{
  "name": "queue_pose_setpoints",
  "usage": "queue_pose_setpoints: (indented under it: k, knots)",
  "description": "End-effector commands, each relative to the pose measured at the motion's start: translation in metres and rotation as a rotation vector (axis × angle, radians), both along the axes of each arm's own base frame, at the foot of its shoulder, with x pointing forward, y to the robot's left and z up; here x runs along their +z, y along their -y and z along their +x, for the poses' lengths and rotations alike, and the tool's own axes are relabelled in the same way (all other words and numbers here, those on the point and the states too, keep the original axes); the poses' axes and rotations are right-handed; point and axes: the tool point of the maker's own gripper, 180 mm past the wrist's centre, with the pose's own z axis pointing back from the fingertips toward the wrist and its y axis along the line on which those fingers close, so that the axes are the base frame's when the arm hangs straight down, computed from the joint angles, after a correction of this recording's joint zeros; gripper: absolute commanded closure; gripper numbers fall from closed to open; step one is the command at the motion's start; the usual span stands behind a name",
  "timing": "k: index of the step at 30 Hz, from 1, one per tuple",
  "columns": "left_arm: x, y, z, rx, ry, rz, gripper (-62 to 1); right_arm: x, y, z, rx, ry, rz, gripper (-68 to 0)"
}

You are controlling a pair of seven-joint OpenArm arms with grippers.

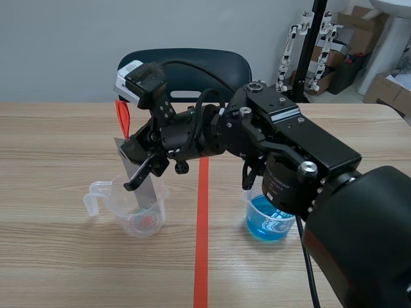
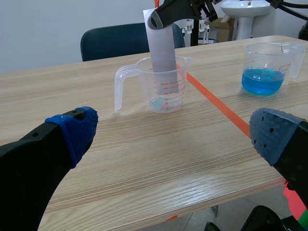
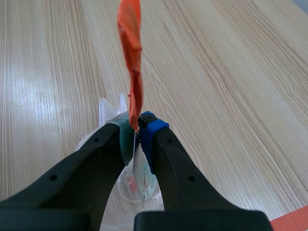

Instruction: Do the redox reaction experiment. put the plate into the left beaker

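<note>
Blue-padded and spread wide, the left gripper (image 2: pixel 175 137) holds nothing and sits low over the table near the robot, well apart from the work. Ahead of it stands the left beaker (image 1: pixel 125 215), clear plastic with a handle and a faint tint at its bottom. The grey plate (image 2: pixel 162 53) stands tilted in it, its lower end already below the rim and showing through the wall; whether it touches the floor of the beaker I cannot tell. An orange tag (image 1: pixel 122 115) sticks up from the plate's top end. The right gripper (image 3: pixel 139 126), reaching in past the tape line (image 1: pixel 202 224), is clamped on the plate's flat faces just under that tag, the pads pressed close with only the thin sheet between them. The plate looks like thin sheet metal: light, stiff, smooth enough to slide in a loose pinch, so a hold across the broad faces near the top seems right, leaving the lower part free to go in. The beaker is probably light too, and a sideways push from the plate could tip it. Further right the right beaker (image 1: pixel 270 221), holding blue liquid, stands clear of all this.
</note>
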Motion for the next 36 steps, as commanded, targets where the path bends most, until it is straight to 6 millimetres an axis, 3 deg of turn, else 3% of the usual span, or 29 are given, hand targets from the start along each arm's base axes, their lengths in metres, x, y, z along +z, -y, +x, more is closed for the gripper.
queue_pose_setpoints:
  k: [1,13,15,16,19,20,36]
  knots:
    - [0.011,-0.001,-0.003,0.005,0.046,-0.017,-62.3,0.011,-0.002,0.005,0.007,0.026,0.028,-0.6]
    - [0.011,-0.001,-0.003,0.005,0.046,-0.017,-62.3,0.006,0.000,0.006,0.006,0.036,0.010,-1.3]
    - [0.011,-0.001,-0.003,0.005,0.046,-0.017,-62.3,0.005,0.000,0.006,0.006,0.037,0.006,-11.4]
    - [0.011,-0.001,-0.003,0.005,0.046,-0.017,-62.3,0.004,0.000,0.007,0.006,0.042,-0.003,-21.5]
    - [0.011,-0.001,-0.003,0.005,0.046,-0.017,-62.3,0.000,0.001,0.007,0.009,0.058,-0.033,-60.9]
    - [0.011,-0.001,-0.003,0.005,0.046,-0.017,-62.3,-0.001,0.002,0.008,0.010,0.064,-0.042,-67.9]
    - [0.011,-0.001,-0.003,0.005,0.046,-0.017,-62.3,-0.003,0.003,0.008,0.012,0.079,-0.066,-67.9]
